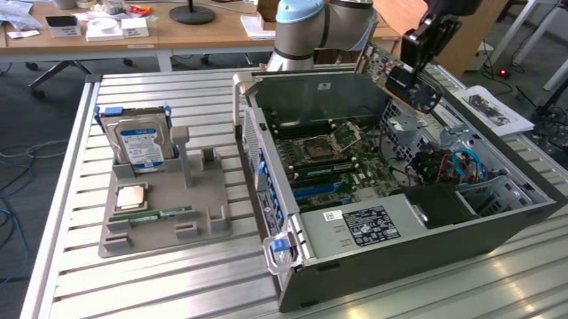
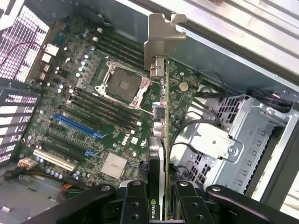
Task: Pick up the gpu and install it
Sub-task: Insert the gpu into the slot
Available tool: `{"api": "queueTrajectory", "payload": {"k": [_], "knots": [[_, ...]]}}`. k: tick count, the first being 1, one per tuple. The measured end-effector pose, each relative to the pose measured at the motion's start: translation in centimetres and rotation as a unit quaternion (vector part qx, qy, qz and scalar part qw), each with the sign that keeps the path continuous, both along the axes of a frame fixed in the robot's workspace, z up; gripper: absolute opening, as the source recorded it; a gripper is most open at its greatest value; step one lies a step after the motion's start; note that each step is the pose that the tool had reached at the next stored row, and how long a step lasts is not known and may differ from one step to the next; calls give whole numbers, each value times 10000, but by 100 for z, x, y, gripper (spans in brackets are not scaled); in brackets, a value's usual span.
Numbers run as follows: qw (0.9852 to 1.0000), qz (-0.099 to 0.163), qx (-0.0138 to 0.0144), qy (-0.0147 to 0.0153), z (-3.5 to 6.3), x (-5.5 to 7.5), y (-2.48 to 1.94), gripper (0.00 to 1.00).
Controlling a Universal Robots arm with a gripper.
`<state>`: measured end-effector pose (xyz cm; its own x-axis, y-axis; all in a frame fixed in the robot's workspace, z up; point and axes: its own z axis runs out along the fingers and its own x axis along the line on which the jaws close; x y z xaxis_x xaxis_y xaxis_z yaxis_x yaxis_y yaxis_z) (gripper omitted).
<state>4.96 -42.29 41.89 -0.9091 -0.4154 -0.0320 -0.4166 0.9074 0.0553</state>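
My gripper [image 1: 414, 66] is shut on the gpu [image 1: 406, 81], a flat black card with a fan face. It hangs tilted in the air above the far right corner of the open computer case [image 1: 417, 259]. In the wrist view the gpu [image 2: 159, 140] shows edge-on between my gripper [image 2: 159, 207] and its black fingers [image 2: 133, 200]. Its silvery end bracket [image 2: 161, 39] points away from me. Below the card lies the green motherboard [image 2: 93, 93] with its blue expansion slots [image 2: 77, 126].
A grey parts holder [image 1: 164, 229] stands on the slatted table at the exterior view's left. It carries a hard drive with a blue label [image 1: 142, 143], a CPU [image 1: 130, 197] and a green memory stick [image 1: 161, 216]. A metal drive cage [image 2: 233, 140] and loose cables [image 1: 443, 163] sit inside the case.
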Motion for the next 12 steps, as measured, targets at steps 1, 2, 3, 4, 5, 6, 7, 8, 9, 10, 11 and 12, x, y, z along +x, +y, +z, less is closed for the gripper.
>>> {"api": "queueTrajectory", "payload": {"k": [1,2,3,4,5,6,7,8,9,10,11,12], "knots": [[10000,61,0,0,0,0,0,27],[9999,116,0,0,0,0,0,27],[9999,172,0,0,0,0,0,27],[9997,228,-1,0,0,0,0,27],[9996,283,-1,0,0,0,0,27],[9994,338,-1,0,0,-1,0,27],[9992,392,0,0,-1,0,0,27],[9990,449,0,0,-1,-1,0,27],[9987,503,0,0,0,-1,0,27],[9985,556,0,0,0,-1,0,27],[9981,612,0,0,-1,-1,0,27],[9978,669,0,0,-1,-1,0,27]]}}
